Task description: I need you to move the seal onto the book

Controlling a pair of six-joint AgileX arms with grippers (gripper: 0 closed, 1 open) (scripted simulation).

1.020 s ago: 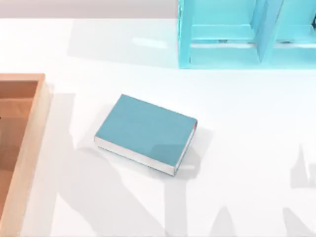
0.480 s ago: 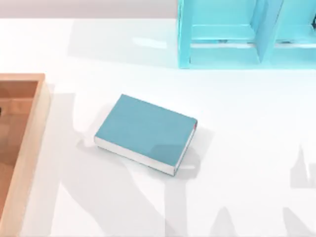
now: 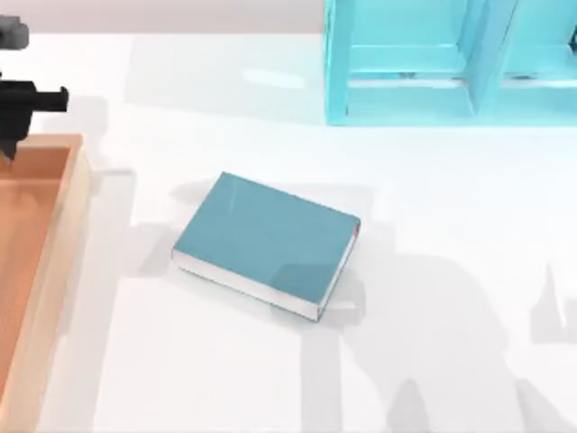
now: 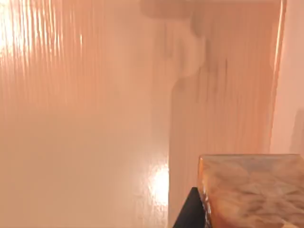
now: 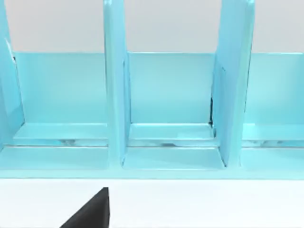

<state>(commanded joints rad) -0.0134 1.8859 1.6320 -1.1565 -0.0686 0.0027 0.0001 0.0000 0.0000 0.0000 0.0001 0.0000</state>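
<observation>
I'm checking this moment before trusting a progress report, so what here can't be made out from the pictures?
- Left gripper, top view: cut off by the picture's left edge over the wooden tray; finger state unreadable.
- Seal, left wrist view: a marbled orange-brown block cut off at the frame's corner; its top and any grip on it are hidden.
- Right gripper, right wrist view: just a dark sliver before the teal shelf.
- Book: in plain sight, nothing on it.

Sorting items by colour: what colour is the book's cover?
Teal-blue, with white page edges; the book shows best in the top view.
</observation>
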